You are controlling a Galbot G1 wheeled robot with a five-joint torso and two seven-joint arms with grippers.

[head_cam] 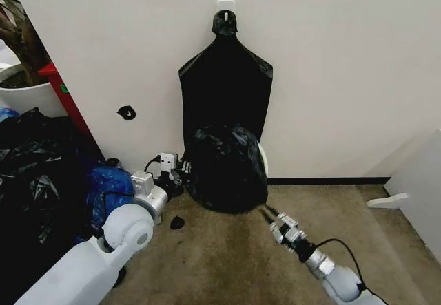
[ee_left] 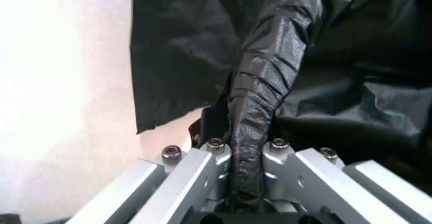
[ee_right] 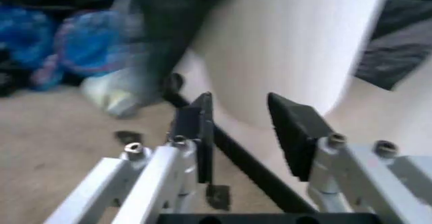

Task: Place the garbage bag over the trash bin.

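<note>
Against the white wall (head_cam: 331, 57), the trash bin (head_cam: 263, 157) is seen fixed clear of the carpet (head_cam: 227, 257), almost wholly wrapped by the garbage bag (head_cam: 224, 167); only a sliver of white rim is left showing at the bin's right side. A flat black bag (head_cam: 225, 85) is hung from a hook (head_cam: 225, 5) on the wall directly above the bin.

The left gripper (head_cam: 178, 174) is held low at the bin's left side, its arm stretched forward from the lower left with the wrist roughly level. In the left wrist view a twisted rope of the bag (ee_left: 260, 107) is seen pinched between the jaws of the left gripper (ee_left: 244, 183), which are pressed close on it (the plastic runs straight back into the palm).

The right gripper (head_cam: 265, 213) is pointed up and forward at the bin's lower right, just short of the bag, its arm angled in from the lower right corner. Its jaws are spread, as shown in the right wrist view (ee_right: 240, 128), with the pale side of the bin (ee_right: 290, 47) seen beyond the gap and nothing held.

Left of the bin, a heap of black and blue bags (head_cam: 62, 174) is piled beside a red stand (head_cam: 62, 91).
</note>
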